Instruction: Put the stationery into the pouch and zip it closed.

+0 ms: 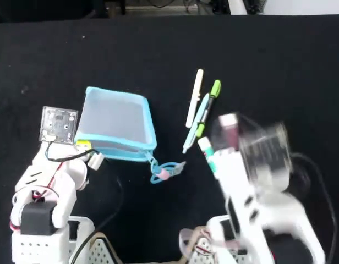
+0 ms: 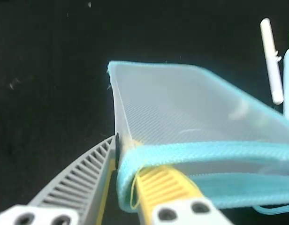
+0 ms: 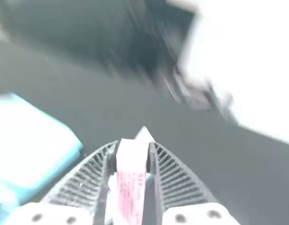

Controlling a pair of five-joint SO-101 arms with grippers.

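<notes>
Pouch [image 1: 115, 118] corner first: my left claw [image 2: 126, 159] is clamped on its blue zipper edge, yellow finger [image 2: 159, 185] on one side, grey finger [image 2: 83, 180] on the other, and the mesh body stretches away beyond the tips. The far end is cut off in my left wrist's view, and I cannot make out whether the mouth is open. The pull cord [image 1: 165, 170] (blue loop, pink bead) lies on the black table [image 1: 158, 44], off that claw's side toward my right arm.

My right claw [image 3: 133, 149] is closed on a pink-and-white piece [image 3: 129, 187] held flat between both fingers. What it is I cannot tell, since everything around it is smeared. From above that claw is a blur too, just beside the loose pens. They lie between my two claws, nearer the right: a white pen [image 1: 194, 98], a pale blue pen [image 1: 195, 125] and a green highlighter [image 1: 209, 107], touching or overlapping. A white-and-teal thing [image 1: 208, 153] sits partly under my right arm, and I can't name it.
</notes>
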